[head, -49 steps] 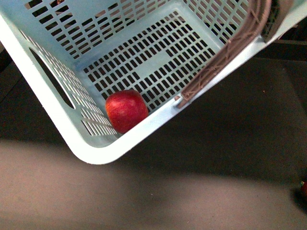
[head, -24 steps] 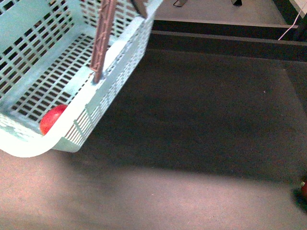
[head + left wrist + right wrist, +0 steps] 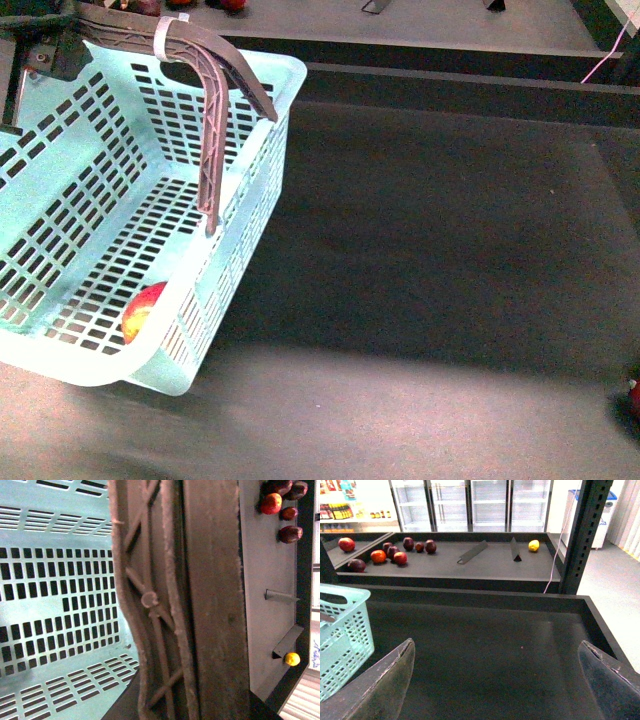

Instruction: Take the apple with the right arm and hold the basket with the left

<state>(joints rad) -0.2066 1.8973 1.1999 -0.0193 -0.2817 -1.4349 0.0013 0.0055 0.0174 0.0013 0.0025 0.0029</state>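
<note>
Mint plastic basket (image 3: 60,230) hangs tilted at the L side of the front view, far end up and near corner down, b/c it's carried only by its brownish lattice handle (image 3: 214,140). That handle, w/ a white tie (image 3: 165,40) round it, runs up to the L gripper (image 3: 50,40) at the top edge. The tilt explains where the apple (image 3: 142,310) sits: inside the basket, in the lowest near corner against the slotted wall, half hidden behind the rim, red w/ a yellow patch. Can't tell if that low corner touches the dark table (image 3: 450,250) or hangs just above it. L wrist cam is filled by the handle lattice at v. close range, w/ the basket floor beyond. Dark fingertips show at the bottom, either side of the handle, and I judge the L gripper clamped on the handle, since nothing else in view holds the basket up. L arm looks raised, wrist above the basket's far end. So the holding half of the job looks done and the apple is already in. R gripper (image 3: 495,680) is spread wide and empty, its fingers (image 3: 380,690) at the frame's lower corners. It points roughly level across bare table toward the back shelf (image 3: 445,565) w/ loose fruit. The basket shows only at the edge of the R wrist view, well apart from the gripper. R arm isn't in the front view at all.
</note>
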